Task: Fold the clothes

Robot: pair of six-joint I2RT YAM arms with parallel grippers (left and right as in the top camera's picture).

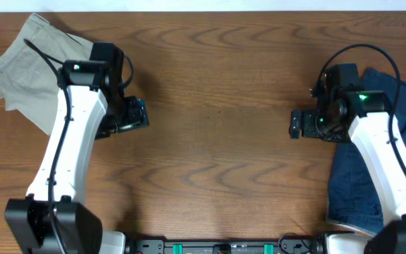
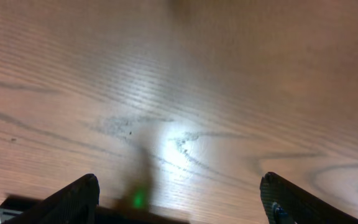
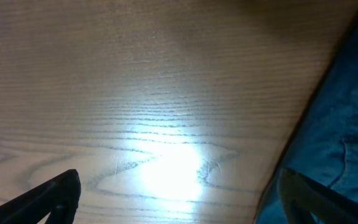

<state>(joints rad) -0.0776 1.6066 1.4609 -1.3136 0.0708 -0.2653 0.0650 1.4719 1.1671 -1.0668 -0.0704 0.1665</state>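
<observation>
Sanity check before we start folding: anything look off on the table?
Nothing spilled or damaged. The khaki shorts lie rumpled and askew at the far left corner, partly under the left arm; the denim sits at the right, partly under the right arm. The left gripper and right gripper are both open over bare table.

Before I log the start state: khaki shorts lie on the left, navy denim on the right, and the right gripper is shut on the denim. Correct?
Not quite: the right gripper is open and empty over the table beside the navy denim, as the right wrist view shows. The khaki shorts do lie on the left.
</observation>
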